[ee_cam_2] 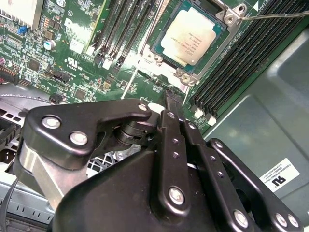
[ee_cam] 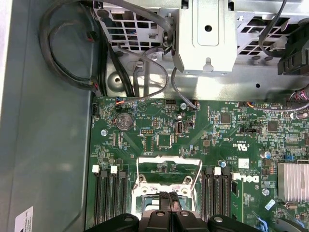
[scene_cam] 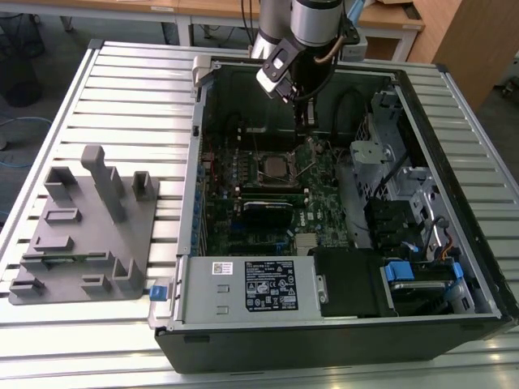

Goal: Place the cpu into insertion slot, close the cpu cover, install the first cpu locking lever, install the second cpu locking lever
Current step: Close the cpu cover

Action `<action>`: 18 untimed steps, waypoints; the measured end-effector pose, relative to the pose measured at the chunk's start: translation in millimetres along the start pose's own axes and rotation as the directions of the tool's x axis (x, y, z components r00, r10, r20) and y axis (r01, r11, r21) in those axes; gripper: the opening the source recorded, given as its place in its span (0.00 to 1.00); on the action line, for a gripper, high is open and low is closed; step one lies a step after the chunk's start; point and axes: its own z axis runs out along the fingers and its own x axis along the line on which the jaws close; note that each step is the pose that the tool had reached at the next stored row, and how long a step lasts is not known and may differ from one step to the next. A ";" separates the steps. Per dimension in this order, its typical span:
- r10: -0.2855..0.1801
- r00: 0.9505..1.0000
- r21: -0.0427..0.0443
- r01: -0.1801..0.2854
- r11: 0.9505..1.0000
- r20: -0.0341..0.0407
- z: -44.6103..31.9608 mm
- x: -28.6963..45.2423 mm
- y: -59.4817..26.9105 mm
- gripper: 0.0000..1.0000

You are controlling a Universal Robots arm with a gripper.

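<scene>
Exterior view is showing a slatted metal table [scene_cam: 122, 89] carrying an open computer case [scene_cam: 324, 344], which is lying on its side with its inside facing up. The robot arm [scene_cam: 312, 20] is reaching down into the case from the far edge. A grey moulded fixture [scene_cam: 89, 235] is sitting on the table at the exterior view's left, well apart from the case. Inside the case, a silver power supply [scene_cam: 251, 288] is lying along the near wall, and the green motherboard [scene_cam: 324, 203] is spreading across the floor. A black ribbed card [scene_cam: 268, 212] is standing on the board between the power supply and the insertion slot [scene_cam: 276, 166].

The gripper [scene_cam: 306, 121] is hanging low over the board, just beside the slot and toward the exterior view's right. In both wrist views its jaws are pressing together at the tips, with nothing showing between them [ee_cam: 169, 195] [ee_cam_2: 171, 99].

In the second wrist view the cpu [ee_cam_2: 189, 41] is lying flat inside the insertion slot [ee_cam_2: 227, 21], its dull silver top fully exposed and its green edge showing all round. The fingertips are pointing at the slot's edge, near it but not touching the chip. In the first wrist view the cpu cover [ee_cam: 169, 158] is appearing as a thin silver frame raised off the slot, with the board showing through its window. A thin wire locking lever [ee_cam_2: 270, 15] is running off from the slot's corner across the long memory slots [ee_cam_2: 241, 63].
</scene>
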 end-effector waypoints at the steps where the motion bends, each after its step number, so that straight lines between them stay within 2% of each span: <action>1: 0.000 1.000 0.000 0.000 1.000 0.000 0.0 0.0 0.0 0.11; 13: 0.000 1.000 0.000 0.000 1.000 0.000 0.4 0.0 4.4 0.11; 18: 0.000 1.000 0.000 0.000 1.000 0.000 0.9 -0.1 10.2 0.11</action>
